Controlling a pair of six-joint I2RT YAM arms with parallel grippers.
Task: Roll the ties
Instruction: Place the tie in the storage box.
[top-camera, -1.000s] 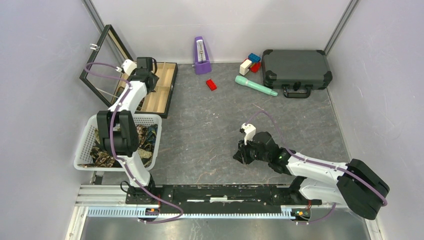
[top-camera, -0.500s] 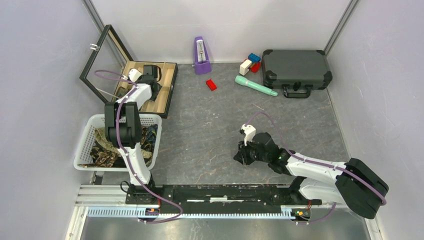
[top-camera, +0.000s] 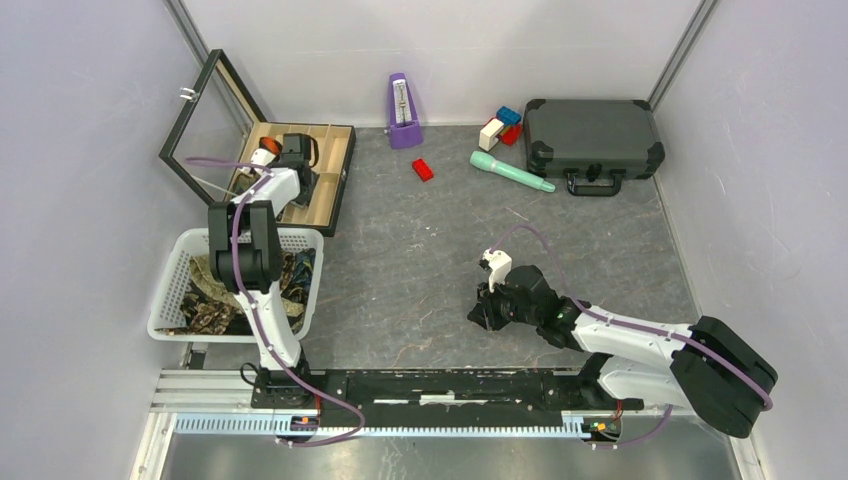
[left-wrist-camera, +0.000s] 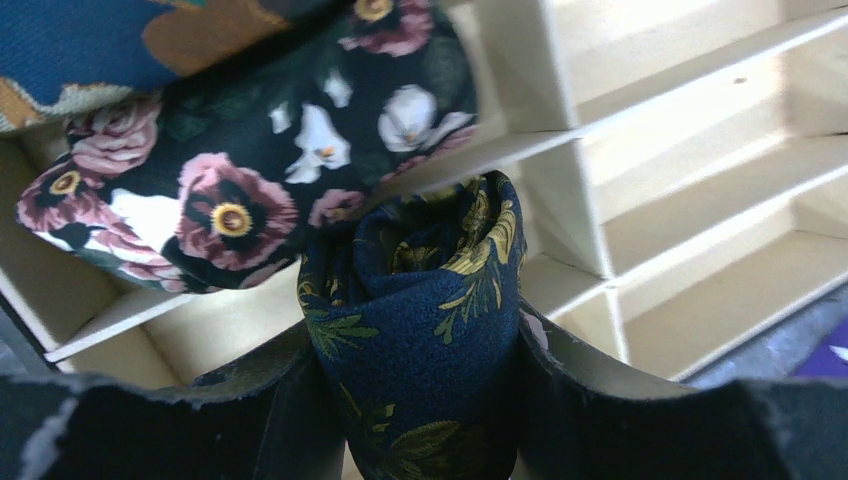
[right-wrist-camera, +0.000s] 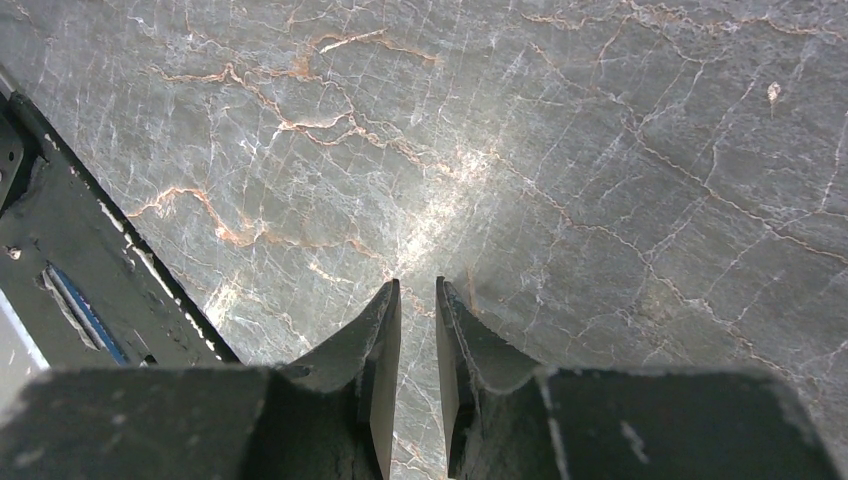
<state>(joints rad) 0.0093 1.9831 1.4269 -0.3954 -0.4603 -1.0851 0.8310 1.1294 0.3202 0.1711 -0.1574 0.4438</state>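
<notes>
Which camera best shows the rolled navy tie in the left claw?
Left wrist: the rolled navy tie fills the frame in the left claw. Top view hides it under the arm; right wrist shows only tabletop.

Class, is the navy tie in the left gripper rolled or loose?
Rolled: the navy tie shows a spiral coil, held by the left gripper.

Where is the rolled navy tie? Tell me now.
The navy tie is gripped in the left hand, over the wooden divided box at the top view's far left, beside a rolled floral tie.
</notes>
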